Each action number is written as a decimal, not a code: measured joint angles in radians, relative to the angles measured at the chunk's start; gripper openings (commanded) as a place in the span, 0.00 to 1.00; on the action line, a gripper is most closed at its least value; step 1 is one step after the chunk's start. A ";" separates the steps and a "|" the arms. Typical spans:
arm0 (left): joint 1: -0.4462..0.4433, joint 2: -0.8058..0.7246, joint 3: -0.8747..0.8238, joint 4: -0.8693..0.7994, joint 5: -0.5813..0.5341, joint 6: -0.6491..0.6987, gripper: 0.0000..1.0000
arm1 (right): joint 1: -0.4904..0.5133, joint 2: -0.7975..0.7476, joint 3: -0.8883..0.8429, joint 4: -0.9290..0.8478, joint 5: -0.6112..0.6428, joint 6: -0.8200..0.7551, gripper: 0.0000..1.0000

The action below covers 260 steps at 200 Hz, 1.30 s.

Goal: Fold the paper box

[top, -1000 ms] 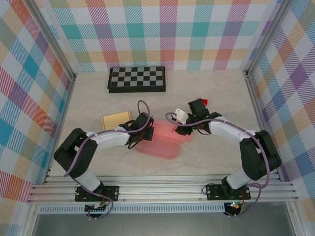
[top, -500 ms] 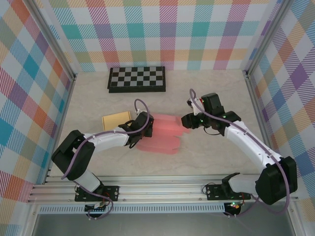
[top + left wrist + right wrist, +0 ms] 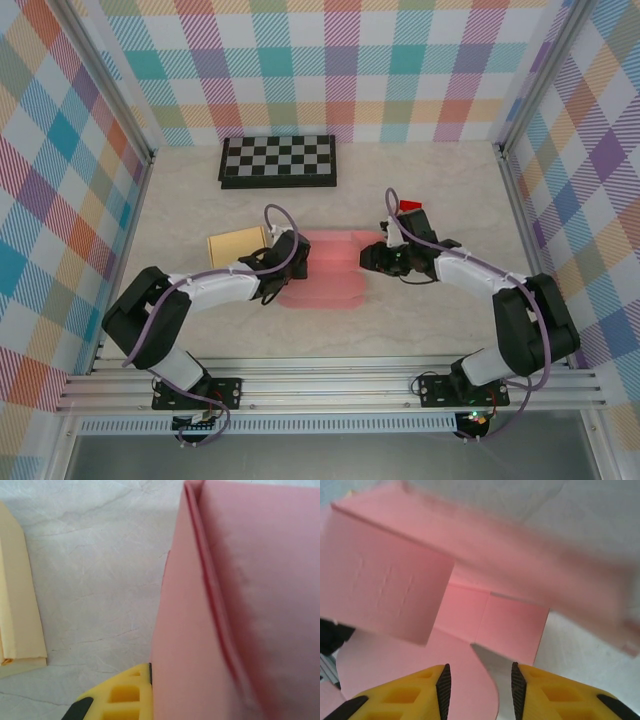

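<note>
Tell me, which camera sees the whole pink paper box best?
The top external view: it takes in the pink paper box from end to end. The left wrist view gives a close-up of one creased panel; the right wrist view gives its flaps, close and partly blurred.

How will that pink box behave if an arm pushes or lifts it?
Probably floppy: the box is thin sheet, its flap standing loose on a crease. Likely light, so a push would slide it on the smooth table rather than tip it.
</note>
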 measured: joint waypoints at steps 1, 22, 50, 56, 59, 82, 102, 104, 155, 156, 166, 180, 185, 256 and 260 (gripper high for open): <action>0.000 0.000 -0.001 0.000 0.000 0.000 0.00 | -0.001 0.000 0.000 0.002 0.000 0.000 0.41; 0.000 -0.006 -0.006 0.007 0.006 -0.010 0.00 | -0.011 0.004 0.000 0.024 0.025 0.017 0.41; 0.000 -0.010 -0.008 0.016 0.006 -0.023 0.00 | -0.016 0.015 0.000 0.034 0.042 0.036 0.41; 0.000 -0.011 -0.008 0.016 0.006 -0.026 0.00 | -0.016 0.022 -0.001 0.035 0.042 0.042 0.41; 0.000 -0.011 -0.008 0.016 0.006 -0.026 0.00 | -0.016 0.025 -0.002 0.039 0.042 0.045 0.41; 0.000 -0.011 -0.008 0.017 0.006 -0.035 0.00 | -0.016 0.037 -0.033 0.066 0.043 0.070 0.41; 0.000 -0.011 -0.008 0.018 0.007 -0.049 0.00 | -0.016 0.044 -0.052 0.082 0.038 0.089 0.41; 0.000 -0.011 -0.008 0.019 0.008 -0.049 0.00 | -0.016 0.045 -0.053 0.082 0.037 0.089 0.41; 0.000 -0.011 -0.008 0.024 0.022 -0.064 0.00 | -0.015 0.047 -0.049 0.146 -0.013 0.118 0.36; 0.000 -0.011 -0.008 0.024 0.023 -0.064 0.00 | -0.015 0.047 -0.049 0.146 -0.014 0.118 0.36; 0.000 -0.010 -0.008 0.023 0.022 -0.068 0.00 | -0.014 0.047 -0.042 0.150 -0.021 0.121 0.35; 0.000 -0.010 -0.008 0.024 0.028 -0.075 0.00 | -0.009 0.047 -0.027 0.151 -0.031 0.125 0.34; 0.000 -0.010 -0.008 0.024 0.029 -0.077 0.00 | -0.005 0.047 -0.020 0.152 -0.032 0.126 0.34; 0.002 0.019 -0.008 0.030 0.021 -0.109 0.00 | 0.070 0.124 0.019 0.214 -0.035 0.175 0.29; 0.003 0.023 -0.008 0.027 0.019 -0.112 0.00 | 0.074 0.131 0.023 0.213 -0.032 0.174 0.29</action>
